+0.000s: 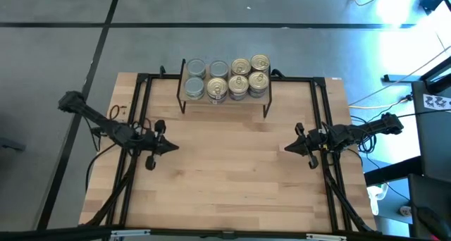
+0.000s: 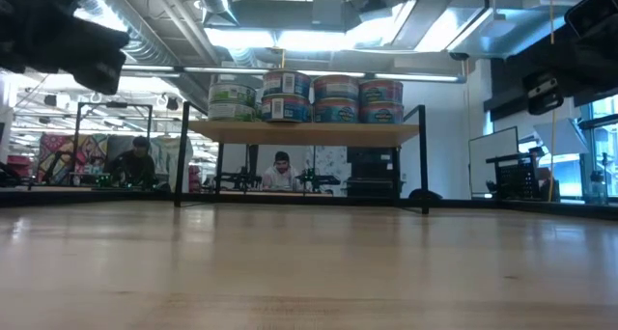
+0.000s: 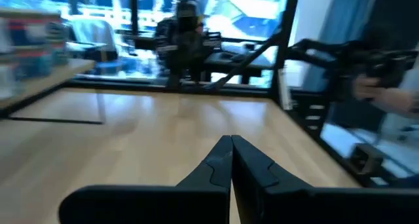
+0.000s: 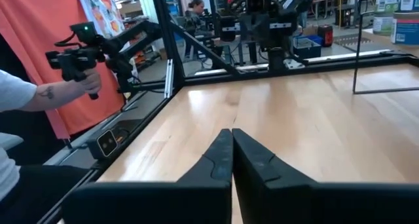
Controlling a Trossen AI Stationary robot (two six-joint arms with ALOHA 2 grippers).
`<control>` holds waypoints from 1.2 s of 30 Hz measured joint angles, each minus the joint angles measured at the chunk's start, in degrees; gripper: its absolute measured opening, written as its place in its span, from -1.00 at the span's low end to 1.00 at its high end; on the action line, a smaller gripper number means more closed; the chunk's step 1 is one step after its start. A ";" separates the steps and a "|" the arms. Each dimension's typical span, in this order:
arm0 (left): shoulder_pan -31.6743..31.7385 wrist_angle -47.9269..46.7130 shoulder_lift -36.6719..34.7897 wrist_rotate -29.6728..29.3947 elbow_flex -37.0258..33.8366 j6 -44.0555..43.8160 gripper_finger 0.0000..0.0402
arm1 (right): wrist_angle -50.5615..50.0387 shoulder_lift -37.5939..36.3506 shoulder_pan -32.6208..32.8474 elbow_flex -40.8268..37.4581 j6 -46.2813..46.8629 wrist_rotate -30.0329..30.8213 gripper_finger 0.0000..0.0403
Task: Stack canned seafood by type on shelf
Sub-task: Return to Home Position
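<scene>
Several round tins [image 1: 227, 77] stand on the shelf [image 1: 225, 99], a low light-wood platform on thin black legs at the table's far edge. Silver-lidded tins [image 1: 195, 79] take most of its left half, gold pull-ring tins [image 1: 250, 75] the rest. The low view shows the tins [image 2: 307, 97] stacked two high on the shelf board [image 2: 305, 133]. My left gripper [image 1: 175, 147] hovers shut over the table's left part, pointing right. My right gripper [image 1: 287, 148] hovers shut over the right part, pointing left. Both wrist views show shut fingers, the left gripper [image 3: 231, 142] and the right gripper [image 4: 232, 133], above bare wood.
A black metal frame [image 1: 314, 79] runs along the table's sides and far edge. Bare wooden tabletop [image 1: 229, 163] lies between the two grippers and in front of the shelf. A person's arm holding a handle device [image 4: 75, 61] shows beyond the table's edge in the right wrist view.
</scene>
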 joint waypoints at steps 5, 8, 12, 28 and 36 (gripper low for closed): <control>6.08 -10.85 -9.24 0.77 0.00 1.98 -1.00 | -0.11 0.00 0.00 -0.02 -0.17 0.00 -0.95; 8.65 -14.62 -15.87 3.43 0.03 3.20 -1.00 | -0.38 0.00 0.00 -0.07 -0.20 -0.17 -0.94; 10.72 -14.30 -19.01 5.21 0.23 6.72 -1.00 | -0.62 -0.16 0.00 -0.09 -1.19 -0.37 -0.93; 14.51 -14.77 -18.52 3.87 0.09 9.62 -1.00 | -0.48 -0.48 -0.01 -0.13 -7.02 -0.44 -0.93; 14.51 -14.76 -18.51 3.86 0.09 9.57 -0.95 | 0.05 -0.48 0.00 -0.13 -6.99 -0.35 -0.93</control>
